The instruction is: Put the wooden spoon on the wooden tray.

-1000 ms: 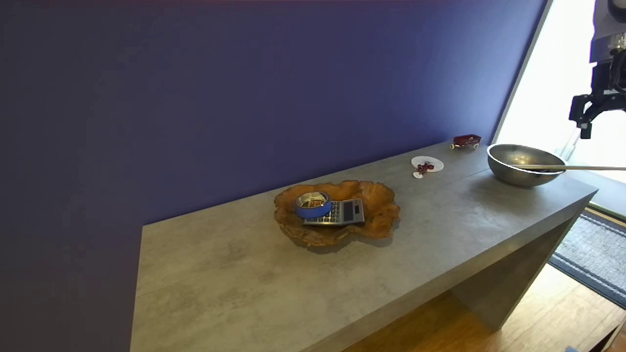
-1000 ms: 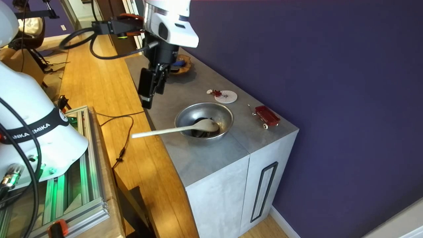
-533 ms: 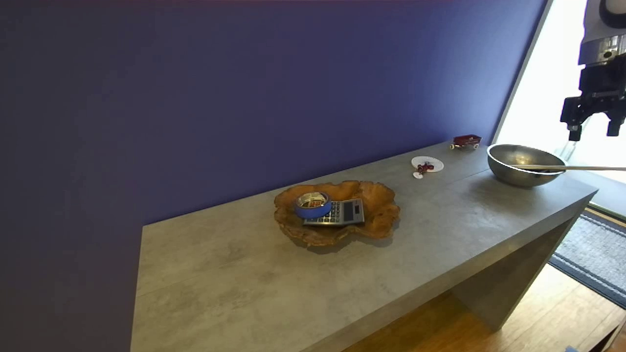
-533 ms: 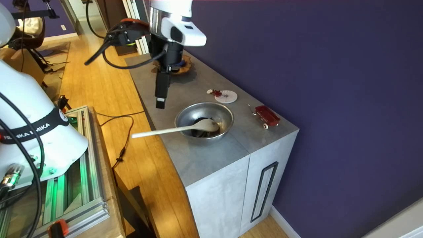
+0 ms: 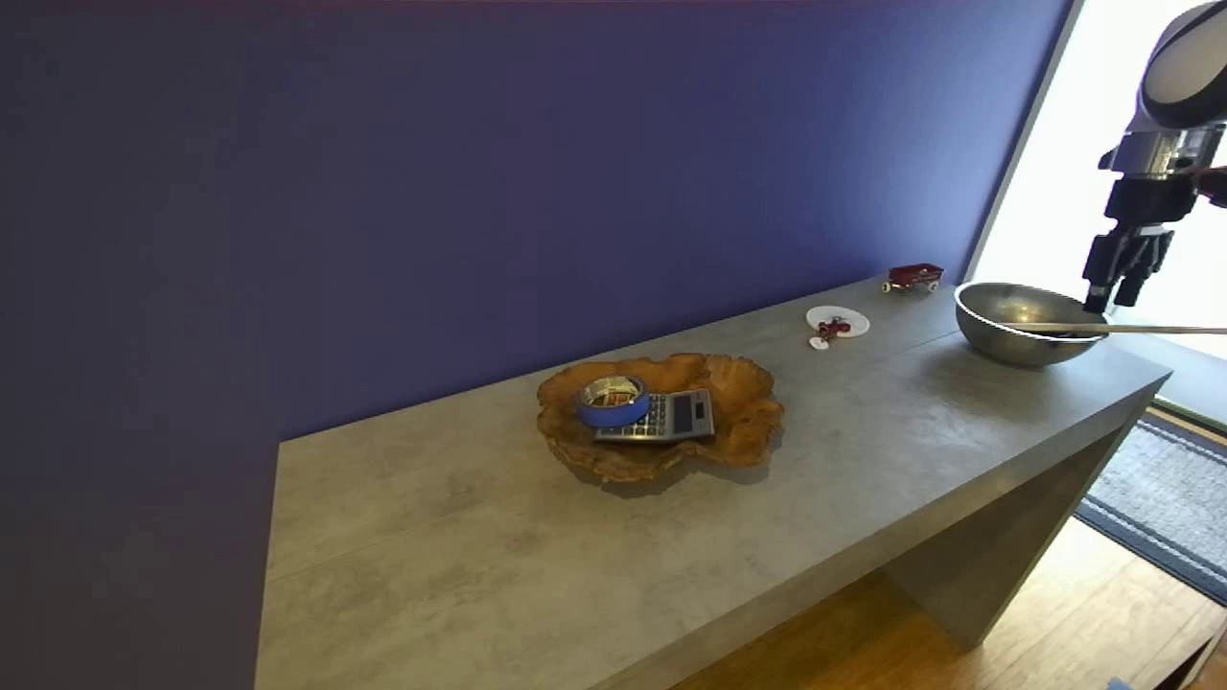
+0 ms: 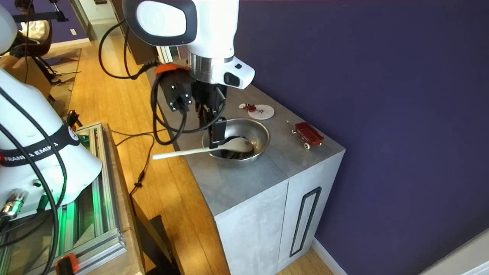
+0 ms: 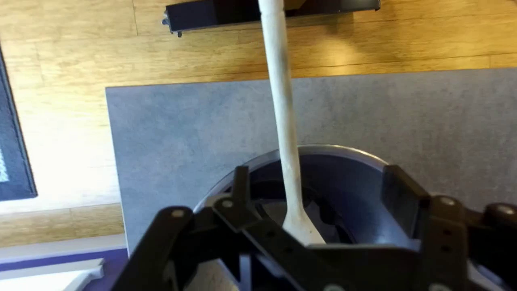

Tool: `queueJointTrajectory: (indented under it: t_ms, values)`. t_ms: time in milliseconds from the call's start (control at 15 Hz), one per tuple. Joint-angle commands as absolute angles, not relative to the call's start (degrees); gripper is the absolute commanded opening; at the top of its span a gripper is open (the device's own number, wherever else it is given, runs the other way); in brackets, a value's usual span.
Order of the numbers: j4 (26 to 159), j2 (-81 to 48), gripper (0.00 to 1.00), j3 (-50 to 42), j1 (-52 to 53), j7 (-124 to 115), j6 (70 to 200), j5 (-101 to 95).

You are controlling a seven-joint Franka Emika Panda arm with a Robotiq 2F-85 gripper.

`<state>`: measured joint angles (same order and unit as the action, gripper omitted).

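Left of centre, wooden tray (image 5: pixel 748 407): unmoved in an exterior view, glossy amber-brown with a wavy rim; a calculator (image 5: pixel 682 419) and a roll of blue tape (image 5: pixel 613 415) crowd its left and middle, so you'll likely want its barer right side.
Right, steel bowl (image 5: pixel 1011 351): unshifted, round, dully shining, thin-rimmed, on a mottled grey counter (image 5: pixel 863 450).
Far right, wooden spoon (image 5: pixel 1162 330): not yet lifted, its head in the bowl, its pale, smooth, straight handle jutting over the rim and out of frame.
Far right, above it, gripper (image 5: pixel 1112 300): now lower than a moment ago, over the bowl; in the wrist view its black fingers (image 7: pixel 241 184) stand apart, the spoon's neck showing between them, nothing clamped, contact unclear. You look nearly ready to grasp; that rounded handle may roll as you squeeze.
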<state>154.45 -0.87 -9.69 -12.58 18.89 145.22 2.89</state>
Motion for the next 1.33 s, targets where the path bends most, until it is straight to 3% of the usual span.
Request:
queueJointTrajectory:
  t_ms: [0,467,533,667,867,1267]
  values:
    - [151.41,-6.51,0.61,-9.10,-11.68,24.73,148.48,6.45]
    - [147.10,-13.41,0.50,-7.67,-13.49,25.24,150.48,5.82]
    - [146.67,-14.06,0.28,-7.36,-13.70,25.41,150.11,5.79]
    - [146.47,-14.42,0.23,-6.78,-14.04,25.75,149.77,5.56]
    - [147.61,-12.70,0.00,-6.61,-13.67,25.72,148.86,3.80]
    - [157.09,-0.03,0.04,-8.19,-10.19,20.53,151.74,-5.49]
